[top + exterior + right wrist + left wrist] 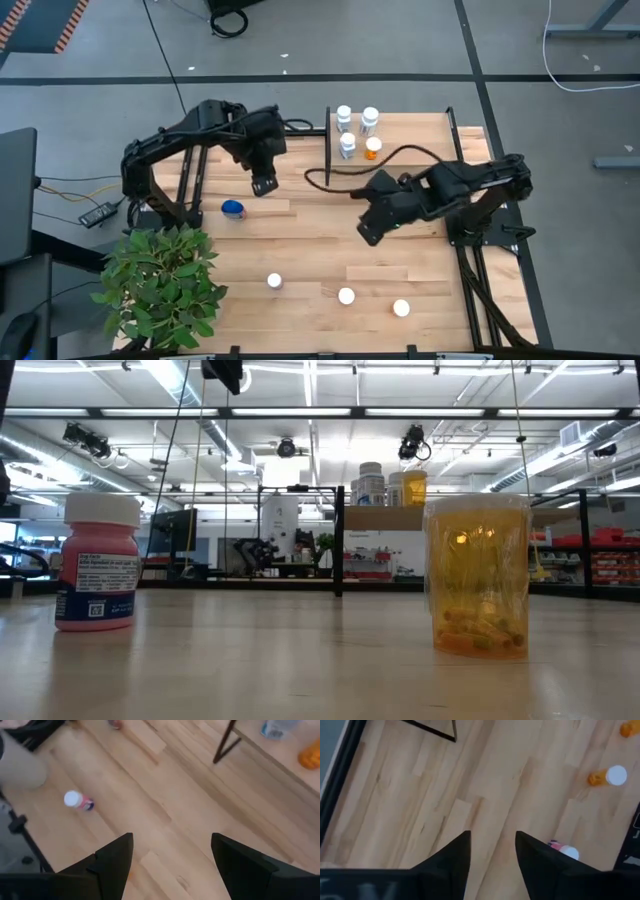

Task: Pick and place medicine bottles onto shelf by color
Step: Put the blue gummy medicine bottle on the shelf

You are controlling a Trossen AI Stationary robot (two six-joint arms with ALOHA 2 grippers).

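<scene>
The shelf (420, 130) stands at the table's far right. On its left part stand three white-capped bottles (347, 145) and an orange one (373, 148). A squat blue bottle (233, 209) stands on the tabletop at the left. Near the front edge stand three more: a pink one (97, 565), an orange one (478, 575) and a third (401, 308). My left gripper (263, 185) hovers open above bare wood, to the far right of the blue bottle. My right gripper (368, 232) hovers open above the table's middle, nearer than the shelf. Both hold nothing.
A green leafy plant (160, 285) fills the near left corner. A black cable (330, 180) loops over the table beside the shelf's left rail. Bare wood lies between the two grippers and the front row of bottles.
</scene>
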